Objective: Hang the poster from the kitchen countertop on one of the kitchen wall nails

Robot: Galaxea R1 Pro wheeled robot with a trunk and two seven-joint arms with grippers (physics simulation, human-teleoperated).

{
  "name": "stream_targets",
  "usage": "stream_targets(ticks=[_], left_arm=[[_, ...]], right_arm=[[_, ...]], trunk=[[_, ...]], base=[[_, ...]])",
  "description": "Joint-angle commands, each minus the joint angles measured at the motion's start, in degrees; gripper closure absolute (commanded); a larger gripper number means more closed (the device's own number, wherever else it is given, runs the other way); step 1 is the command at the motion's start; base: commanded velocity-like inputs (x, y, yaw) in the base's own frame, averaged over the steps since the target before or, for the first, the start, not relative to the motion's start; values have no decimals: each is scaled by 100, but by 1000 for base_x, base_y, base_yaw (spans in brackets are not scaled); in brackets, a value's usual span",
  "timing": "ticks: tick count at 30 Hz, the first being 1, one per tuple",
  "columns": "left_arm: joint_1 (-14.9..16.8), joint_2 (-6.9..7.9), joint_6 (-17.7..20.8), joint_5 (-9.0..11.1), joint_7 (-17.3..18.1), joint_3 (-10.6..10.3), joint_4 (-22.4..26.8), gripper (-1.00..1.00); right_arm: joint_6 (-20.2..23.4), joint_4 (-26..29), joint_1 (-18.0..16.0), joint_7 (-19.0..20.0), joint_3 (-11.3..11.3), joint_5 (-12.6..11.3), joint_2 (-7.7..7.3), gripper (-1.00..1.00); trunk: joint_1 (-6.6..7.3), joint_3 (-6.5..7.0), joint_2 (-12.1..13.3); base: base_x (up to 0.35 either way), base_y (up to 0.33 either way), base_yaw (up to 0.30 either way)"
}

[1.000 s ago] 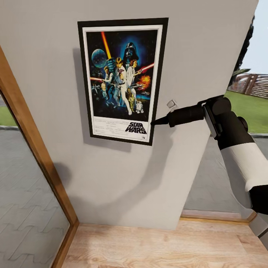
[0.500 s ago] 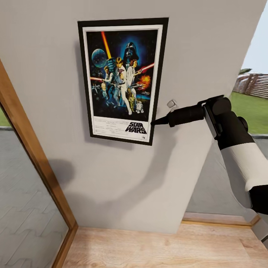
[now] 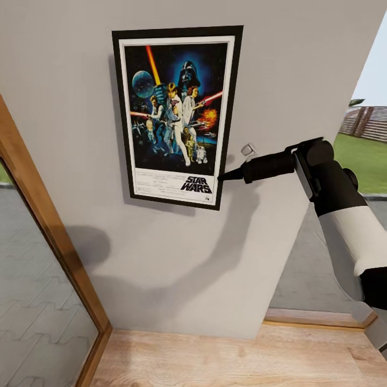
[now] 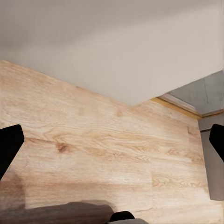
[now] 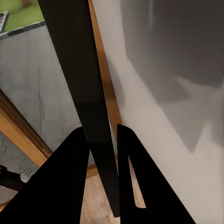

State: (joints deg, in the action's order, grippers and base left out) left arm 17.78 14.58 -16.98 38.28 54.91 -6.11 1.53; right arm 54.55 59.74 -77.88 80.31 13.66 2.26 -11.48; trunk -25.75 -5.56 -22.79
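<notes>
- Right gripper (image 3: pixel 223 176): fingers clamped on the poster (image 3: pixel 176 114), at its lower right frame edge.
- Poster: upright, held in front of the grey wall (image 3: pixel 290 80).
- Left gripper (image 4: pixel 112 140): fingers spread apart above the wooden floor (image 4: pixel 93 140).

The poster (image 3: pixel 176 115) sits upright in the upper centre of the head view, held in front of the grey wall. It has a thick black frame, thin white border, colourful characters on dark blue, and a black "STAR WARS" logo at its lower right.

Head view: close, facing the grey wall (image 3: pixel 161 269). Left wrist: down at the wooden floor (image 4: pixel 93 140). Right wrist: along the wall. Wall shared by all.
</notes>
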Motion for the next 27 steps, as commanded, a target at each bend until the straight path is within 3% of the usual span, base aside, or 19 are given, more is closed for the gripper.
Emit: stream_targets(ticks=[1, 20, 27], left_arm=[[6, 1, -33, 39, 11, -49, -4, -100], [6, 1, -33, 39, 11, -49, -5, -100], [6, 1, -33, 39, 11, -49, -7, -100]], right_arm=[[64, 2, -8, 37, 5, 20, -3, 100], [81, -6, -21, 12, 5, 28, 6, 100], [205, -130, -181, 9, 5, 21, 9, 100]], trunk=[[-4, -13, -13], [-4, -13, -13], [-4, -13, -13]], base=[[0, 0, 0], [0, 0, 0], [0, 0, 0]])
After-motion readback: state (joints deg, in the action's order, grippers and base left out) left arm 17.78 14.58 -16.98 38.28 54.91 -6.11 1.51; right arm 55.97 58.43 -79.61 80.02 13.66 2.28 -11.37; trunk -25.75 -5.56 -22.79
